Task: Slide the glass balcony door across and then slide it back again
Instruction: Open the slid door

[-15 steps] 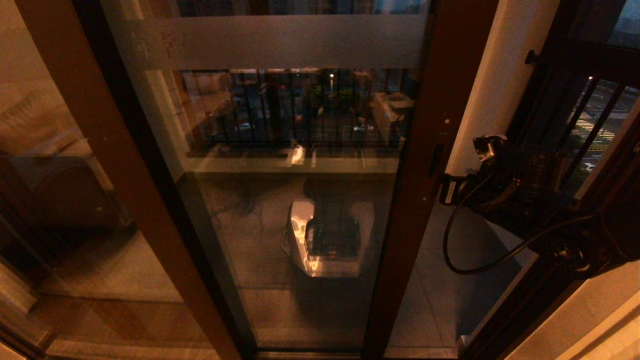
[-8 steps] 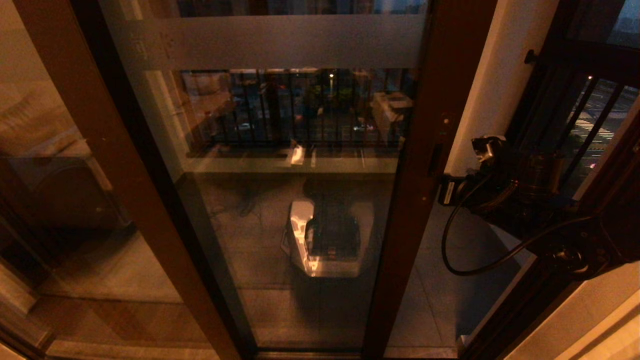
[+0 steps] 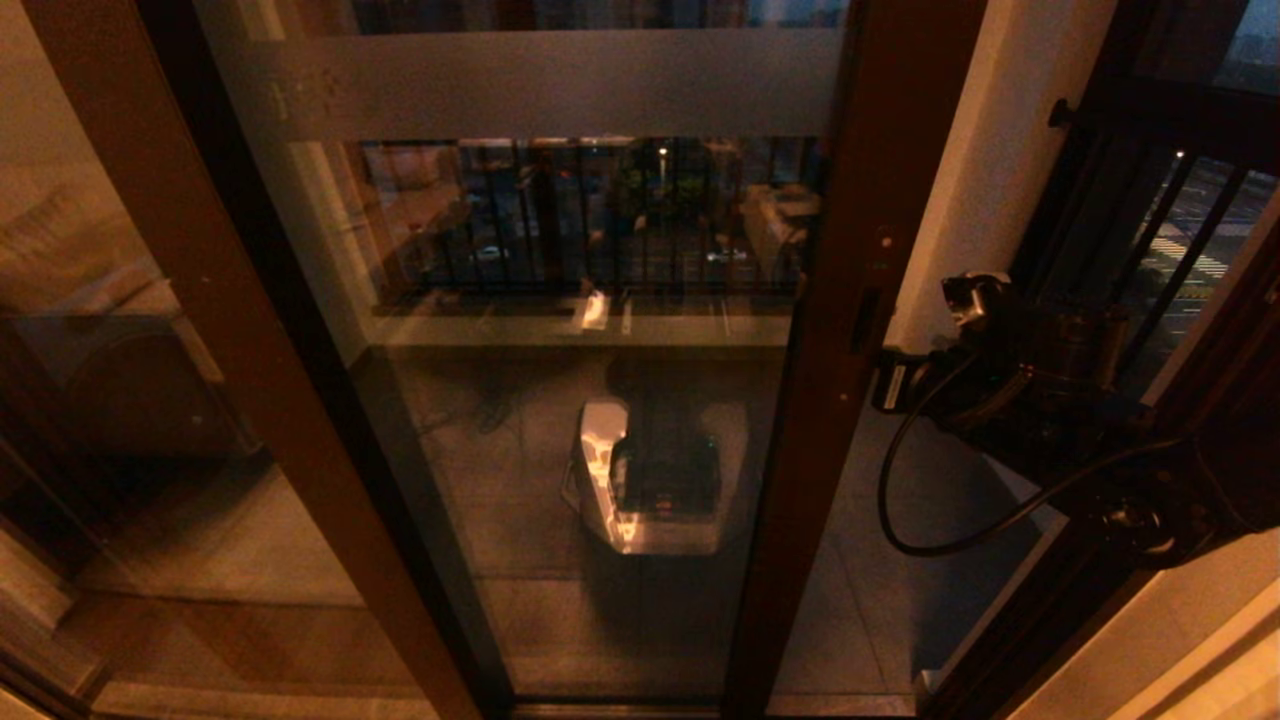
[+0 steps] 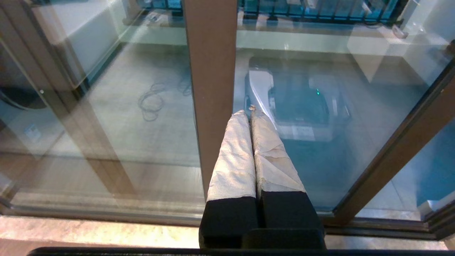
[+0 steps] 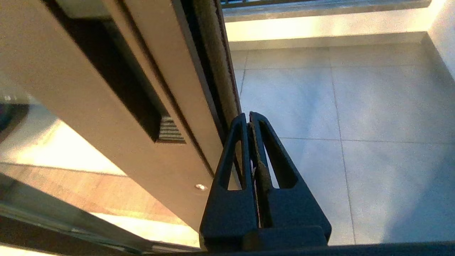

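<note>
My right gripper [image 5: 249, 117] has its fingers pressed together on nothing, their tips against the edge of the glass balcony door [image 3: 600, 400], just below the recessed handle [image 5: 142, 106]. I judge the door partly slid toward my left, with open tile floor [image 5: 337, 106] showing beside its edge; the rest of the stroke and the return are not yet done. My left gripper [image 4: 250, 113] hangs parked, fingers clenched empty. In the head view the right fingertips are hidden behind the wrist, so contact there is unclear.
</note>
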